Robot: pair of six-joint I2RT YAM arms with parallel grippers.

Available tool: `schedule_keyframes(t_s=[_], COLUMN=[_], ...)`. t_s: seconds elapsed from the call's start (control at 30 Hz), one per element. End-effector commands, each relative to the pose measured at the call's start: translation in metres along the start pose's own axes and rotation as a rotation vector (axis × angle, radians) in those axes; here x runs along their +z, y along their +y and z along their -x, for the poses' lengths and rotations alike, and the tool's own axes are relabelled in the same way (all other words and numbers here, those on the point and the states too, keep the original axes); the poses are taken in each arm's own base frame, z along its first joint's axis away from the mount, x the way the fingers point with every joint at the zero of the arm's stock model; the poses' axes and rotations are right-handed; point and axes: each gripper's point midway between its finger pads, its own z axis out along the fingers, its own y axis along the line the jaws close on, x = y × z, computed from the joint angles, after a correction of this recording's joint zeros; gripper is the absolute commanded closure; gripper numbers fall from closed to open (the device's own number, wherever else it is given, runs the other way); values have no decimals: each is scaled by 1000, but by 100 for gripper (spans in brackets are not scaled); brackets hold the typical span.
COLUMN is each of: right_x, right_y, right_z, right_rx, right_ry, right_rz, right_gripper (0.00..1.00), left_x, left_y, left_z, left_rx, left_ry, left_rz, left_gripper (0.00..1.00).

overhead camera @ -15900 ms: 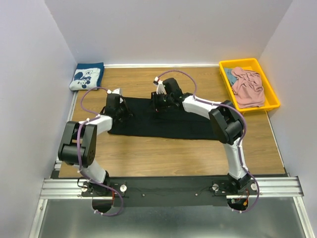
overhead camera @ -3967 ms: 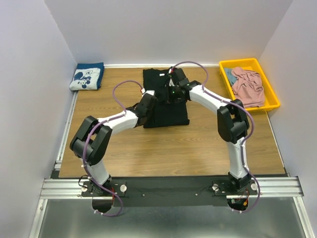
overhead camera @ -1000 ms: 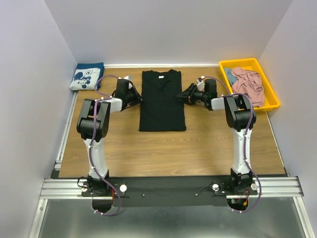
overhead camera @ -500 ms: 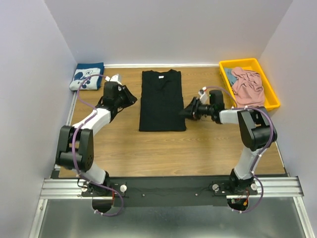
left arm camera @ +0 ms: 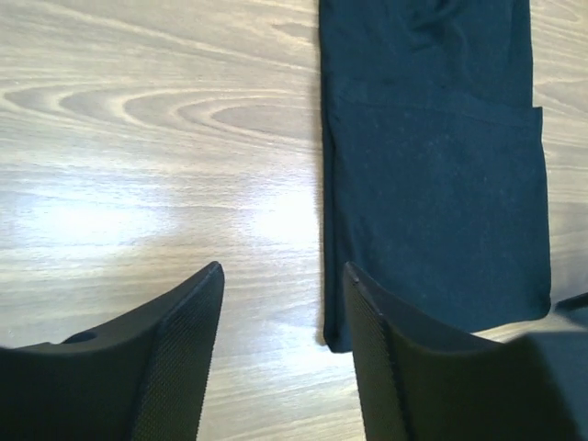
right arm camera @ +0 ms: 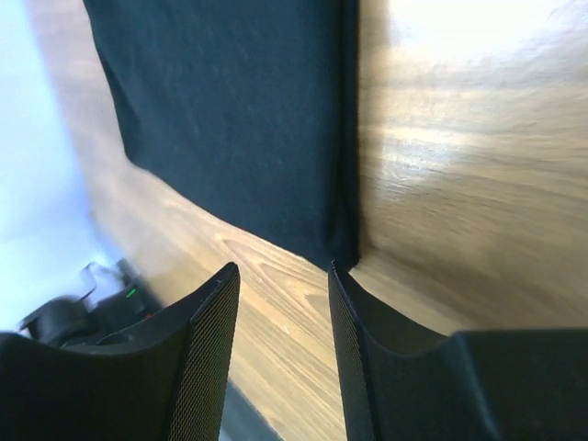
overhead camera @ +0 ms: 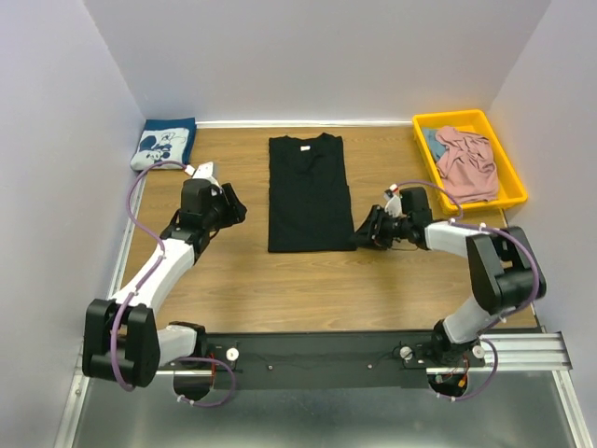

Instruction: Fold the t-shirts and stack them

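While folded into a long strip, black shirt [overhead camera: 308,191] lying flat, left gripper [overhead camera: 231,205] near its left edge, released, empty, right gripper [overhead camera: 364,235] just beside its near right corner, released, empty

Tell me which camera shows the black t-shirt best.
Top external: the whole black t-shirt shows, lying flat as a long folded strip with its collar at the far end. Left wrist shows most of it, but not its collar end. Right wrist shows only its near part.

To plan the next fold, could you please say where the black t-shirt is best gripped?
The black t-shirt lies flat as a long strip, collar far, so probably pinch its near hem corners, coming in low from either side.
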Motion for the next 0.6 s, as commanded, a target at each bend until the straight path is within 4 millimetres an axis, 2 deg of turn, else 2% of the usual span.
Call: schedule_keyframes(t_s=[0.0, 0.03, 0.07, 0.1, 0.17, 0.2, 0.27, 0.43, 0.57], right_x=[-23, -27, -33, -34, -33, -28, -27, -20, -9], right_y=[-1, 2, -7, -7, -2, -4, -1, -10, -8], right_z=[18, 20, 19, 19, 23, 9, 8, 10, 9], right_rx=[-116, -135, -141, -152, -203, -216, -248, -267, -269], right_ry=[-72, -86, -92, -93, -117, -72, -92, -95, -64], right_rz=[-218, -255, -350, -394, -493, -542, -634, -753, -750], right_gripper=[49, 47, 46, 46, 44, 44, 43, 43, 44], left_x=[-11, -12, -13, -13, -12, -12, -11, -10, -7], left_y=[6, 4, 0, -2, -4, -10, -14, -24, -31], left_z=[-4, -5, -8, -9, -12, -17, -22, -26, -35], left_rx=[57, 61, 67, 72, 79, 90, 112, 147, 158], left_ry=[0, 1, 11, 15, 22, 36, 42, 50, 77], left_rz=[50, 49, 43, 38, 44, 33, 46, 66, 63], left_gripper=[36, 34, 32, 31, 27, 26, 22, 16, 15])
